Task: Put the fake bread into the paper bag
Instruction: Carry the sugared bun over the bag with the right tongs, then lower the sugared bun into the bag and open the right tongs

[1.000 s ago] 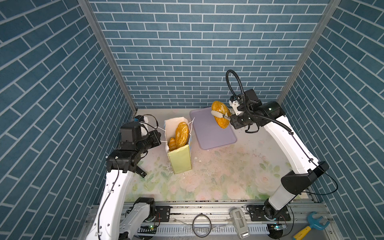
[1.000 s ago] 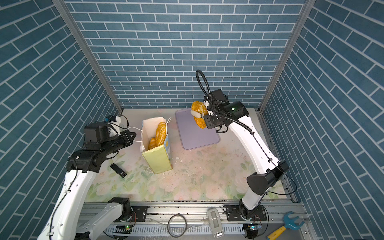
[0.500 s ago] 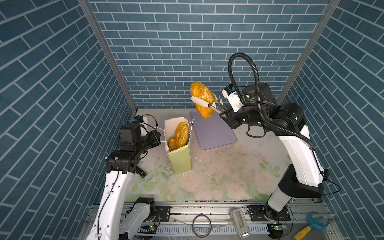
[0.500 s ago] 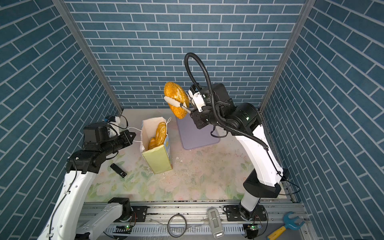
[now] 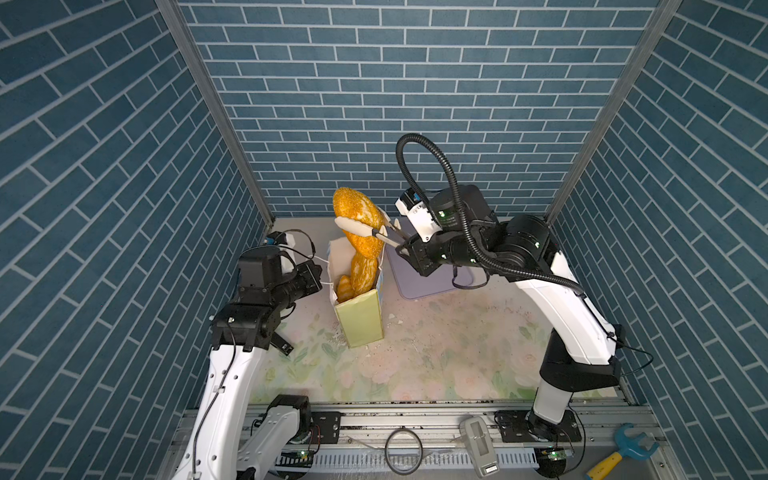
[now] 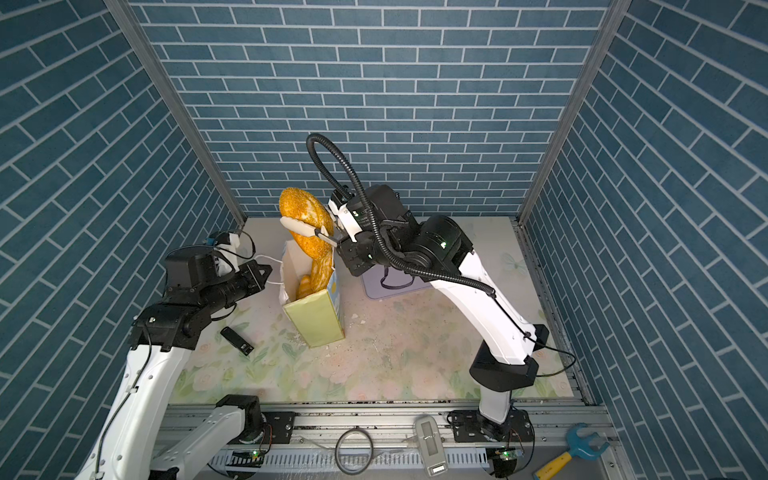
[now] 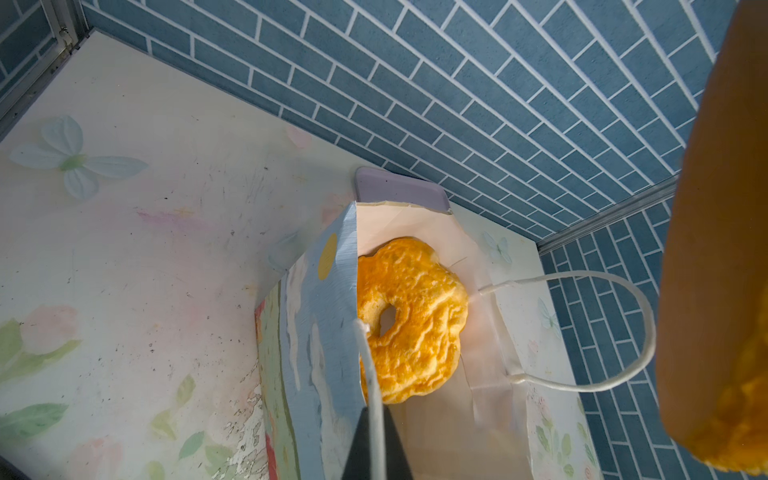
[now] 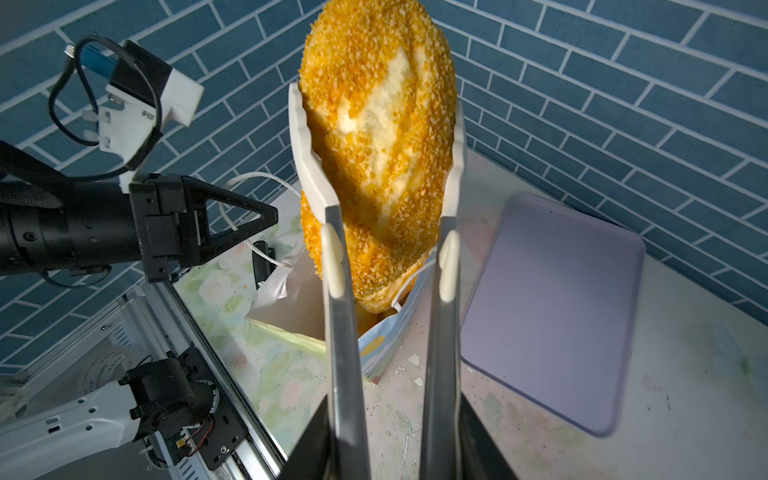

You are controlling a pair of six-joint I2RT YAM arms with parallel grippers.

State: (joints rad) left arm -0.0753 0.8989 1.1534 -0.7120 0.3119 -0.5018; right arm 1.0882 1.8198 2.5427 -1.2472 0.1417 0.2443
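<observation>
Loaf (image 5: 354, 206) held over paper bag (image 5: 360, 321).
Right gripper (image 5: 368, 227) clamps it above the upright bag's mouth; two pastries (image 5: 360, 270) inside.

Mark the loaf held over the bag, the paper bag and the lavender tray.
held loaf (image 5: 353, 208): in a top view, upper crust.
paper bag (image 5: 360, 320): in a top view, yellow-green narrow side.
lavender tray (image 8: 552, 307): right wrist view, bare middle.

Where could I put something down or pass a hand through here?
The lavender tray lies bare, under the right arm. The flowered table between the paper bag and that arm's base is open, bar crumbs. Crowded: the bag's mouth, where the right gripper holds a loaf and the left gripper pinches a handle.
</observation>
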